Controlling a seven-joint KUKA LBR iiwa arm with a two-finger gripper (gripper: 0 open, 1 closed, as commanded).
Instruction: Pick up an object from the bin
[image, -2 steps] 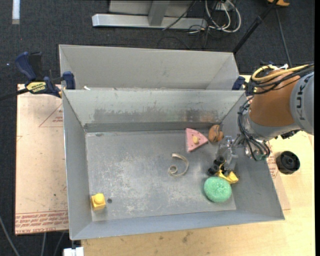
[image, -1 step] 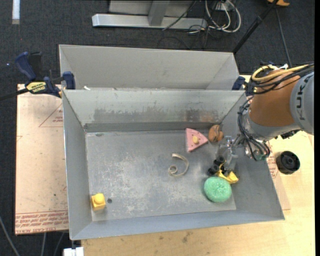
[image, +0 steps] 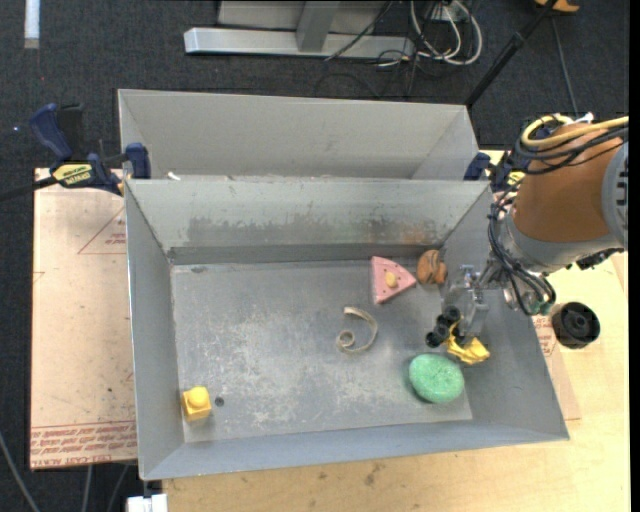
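Two neighbours: yellow piece (image: 469, 350), green lump (image: 436, 380)

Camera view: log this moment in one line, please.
gripper low at right side of bin | over small yellow object | green lump just beside it | grasp unconfirmed

Just right of the green lump (image: 436, 380) and a little behind it, the hand (image: 455, 338) covers part of a yellow thing (image: 470, 351), so its shape cannot be told; farther behind the lump, a brown thing (image: 432, 267) is too small to name
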